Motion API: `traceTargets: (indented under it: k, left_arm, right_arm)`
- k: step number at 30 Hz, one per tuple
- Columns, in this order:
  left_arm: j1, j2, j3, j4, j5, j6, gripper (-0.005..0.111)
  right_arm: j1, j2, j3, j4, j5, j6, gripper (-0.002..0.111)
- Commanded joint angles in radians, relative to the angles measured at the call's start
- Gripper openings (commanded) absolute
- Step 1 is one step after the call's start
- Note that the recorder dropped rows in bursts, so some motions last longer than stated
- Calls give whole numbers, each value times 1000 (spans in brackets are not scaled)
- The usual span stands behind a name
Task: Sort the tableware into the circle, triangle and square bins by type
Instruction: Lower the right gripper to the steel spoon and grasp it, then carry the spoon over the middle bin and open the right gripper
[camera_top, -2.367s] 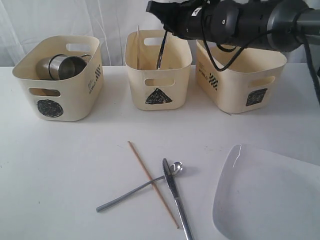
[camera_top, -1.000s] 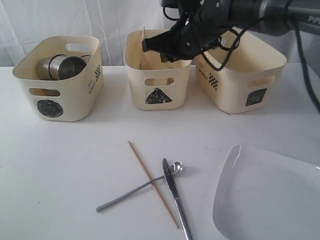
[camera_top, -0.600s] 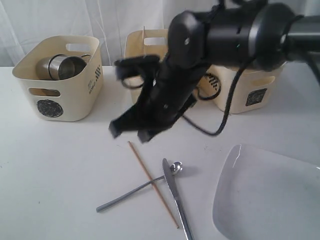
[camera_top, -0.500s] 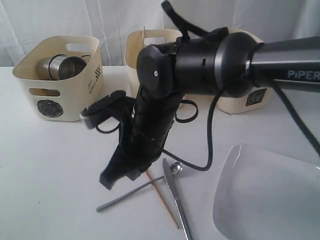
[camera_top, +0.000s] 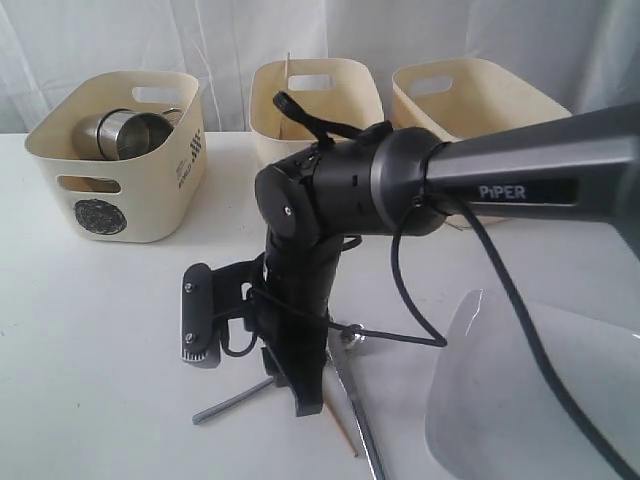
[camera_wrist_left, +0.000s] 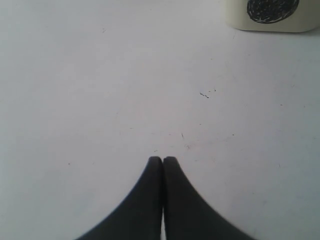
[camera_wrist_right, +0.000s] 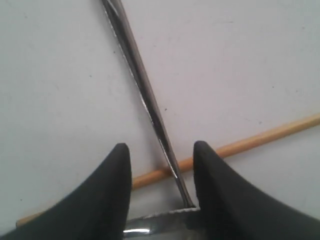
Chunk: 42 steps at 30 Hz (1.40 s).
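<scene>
Right gripper (camera_wrist_right: 160, 145): I see jaws spread, straddling spoon (camera_wrist_right: 142, 85) where it crosses chopstick (camera_wrist_right: 260, 137), lower centre of frame. Left gripper (camera_wrist_left: 162, 160): jaws pressed together above table (camera_wrist_left: 100, 75).

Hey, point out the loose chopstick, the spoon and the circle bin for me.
chopstick (camera_wrist_right: 260, 136): right wrist view, on its bare wooden shaft.
spoon (camera_top: 232, 401): exterior view, on the handle, near its free end.
circle bin (camera_top: 145, 195): exterior view, on the front wall, beside the circle mark.
</scene>
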<state>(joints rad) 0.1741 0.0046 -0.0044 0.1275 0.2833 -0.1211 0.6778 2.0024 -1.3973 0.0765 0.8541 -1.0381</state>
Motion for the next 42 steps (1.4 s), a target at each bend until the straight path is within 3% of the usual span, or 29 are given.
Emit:
traceTargets:
  k: [1,11,19,34,42]
  left_arm:
    - [-6,-5,4,2,-1,-2,0]
    - [-6,-5,4,2,-1,-2,0]
    - [-6,-5,4,2,-1,-2,0]
    - [-6,-5,4,2,-1,-2,0]
    - [-6,-5,4,2,-1,-2,0]
  right_arm:
    - [-2,29,2,-8,-6,-39,39]
    - [-2,84,2,-98,-15,-39,38]
    - [-2,105,2,-98,-45,-36,0]
    - [0,-110,-113,-84,-119,-24,0]
    - [-2,-221,-130,-111,-140,132,0]
